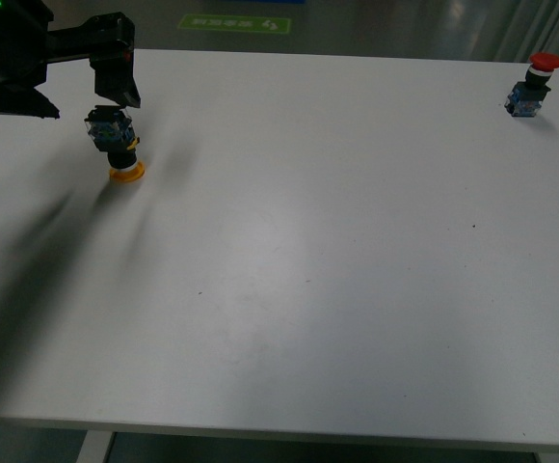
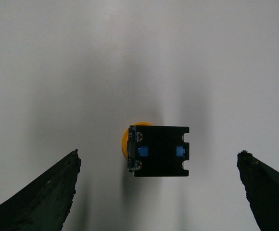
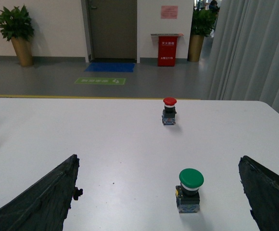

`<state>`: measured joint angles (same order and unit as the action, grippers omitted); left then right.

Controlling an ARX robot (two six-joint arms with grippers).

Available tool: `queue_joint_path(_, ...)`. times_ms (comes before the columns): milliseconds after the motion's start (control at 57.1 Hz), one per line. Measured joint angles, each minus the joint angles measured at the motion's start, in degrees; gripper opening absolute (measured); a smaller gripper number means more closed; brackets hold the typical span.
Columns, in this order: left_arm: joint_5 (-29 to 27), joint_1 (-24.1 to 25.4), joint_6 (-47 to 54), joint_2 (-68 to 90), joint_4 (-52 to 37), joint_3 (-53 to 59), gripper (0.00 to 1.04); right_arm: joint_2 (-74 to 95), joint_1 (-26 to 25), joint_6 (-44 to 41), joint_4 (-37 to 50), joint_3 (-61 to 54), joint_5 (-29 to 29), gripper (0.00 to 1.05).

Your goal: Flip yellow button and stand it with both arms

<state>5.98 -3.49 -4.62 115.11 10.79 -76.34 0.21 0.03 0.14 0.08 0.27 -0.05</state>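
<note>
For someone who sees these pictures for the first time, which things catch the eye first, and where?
The yellow button rests cap-down at the far left of the white table, between the open left fingers, which do not touch it. A red button stands upright at the far right, and a green button stands upright ahead of the open right fingers.

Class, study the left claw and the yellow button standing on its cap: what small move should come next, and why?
Probably lower the left claw slightly and close it on the yellow button. The button stands cap-down on the table, so it needs flipping, and the open claw's fingers flank it on both sides without touching it.
</note>
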Motion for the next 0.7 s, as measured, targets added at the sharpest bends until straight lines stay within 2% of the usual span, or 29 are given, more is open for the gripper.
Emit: queue_joint_path(700,-0.2,-0.3,0.1,2.5,2.5,-2.7,0.98,0.0,0.0,0.0,0.0,0.0,0.0,0.97)
